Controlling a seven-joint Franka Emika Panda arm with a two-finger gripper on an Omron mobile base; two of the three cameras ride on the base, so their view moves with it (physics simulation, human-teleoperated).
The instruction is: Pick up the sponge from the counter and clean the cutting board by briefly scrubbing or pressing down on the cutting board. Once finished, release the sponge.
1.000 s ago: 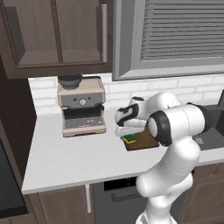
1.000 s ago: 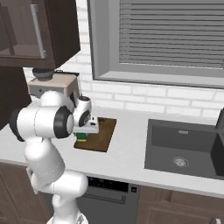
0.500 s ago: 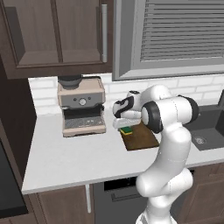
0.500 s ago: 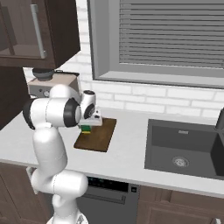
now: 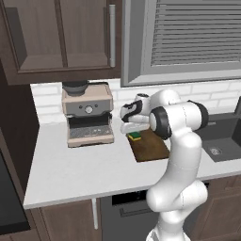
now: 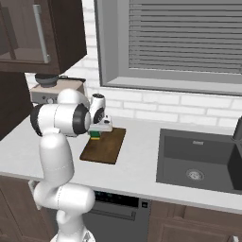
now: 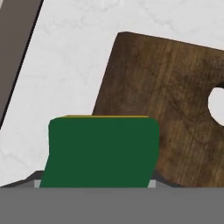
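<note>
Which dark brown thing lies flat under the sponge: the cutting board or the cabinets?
The cutting board: it lies flat on the counter beneath the sponge, while the cabinets hang on the wall.

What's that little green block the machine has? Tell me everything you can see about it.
The sponge is a small rectangular block with a dark green top over a thin yellow layer. It looks soft and matte. The gripper is shut on it, holding it over the far left corner of the cutting board, a flat dark brown wooden slab. Whether it presses on the wood cannot be told.
</note>
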